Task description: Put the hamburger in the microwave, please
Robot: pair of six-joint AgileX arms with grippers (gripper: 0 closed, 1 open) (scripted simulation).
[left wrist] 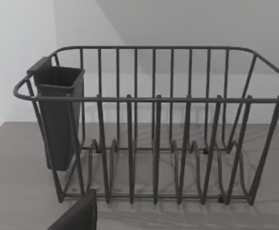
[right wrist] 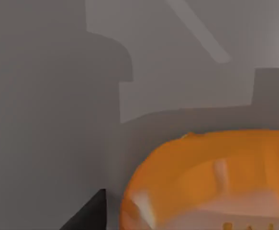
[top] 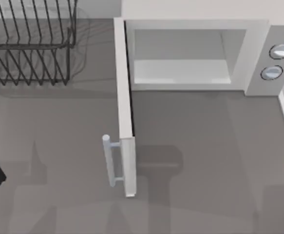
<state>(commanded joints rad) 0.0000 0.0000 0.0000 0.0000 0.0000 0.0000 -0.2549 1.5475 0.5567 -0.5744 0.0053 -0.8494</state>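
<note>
On the grey worktop (top: 205, 161) the white microwave (top: 258, 53) stands door (top: 124, 112) swung open, its pale cavity bare, while the orange hamburger (right wrist: 211, 182) looms by the right claw, grip state unclear, and the wire rack (left wrist: 153, 129) holds a dark cup (left wrist: 58, 115).

worktop (top: 205, 161) matt grey, smooth | microwave (top: 195, 29) smooth white, plasticky | dish rack (left wrist: 153, 124) dark thin wire | hamburger (right wrist: 211, 182) glossy orange

Microwave (top: 200, 53): stood at the table's (top: 215, 161) rear, right of centre, door (top: 125, 112) swung open toward the front. Wire dish rack (top: 29, 41): rear left, utensil cup (left wrist: 58, 115) hung on one end. Hamburger (right wrist: 211, 182): close under right wrist camera.
</note>
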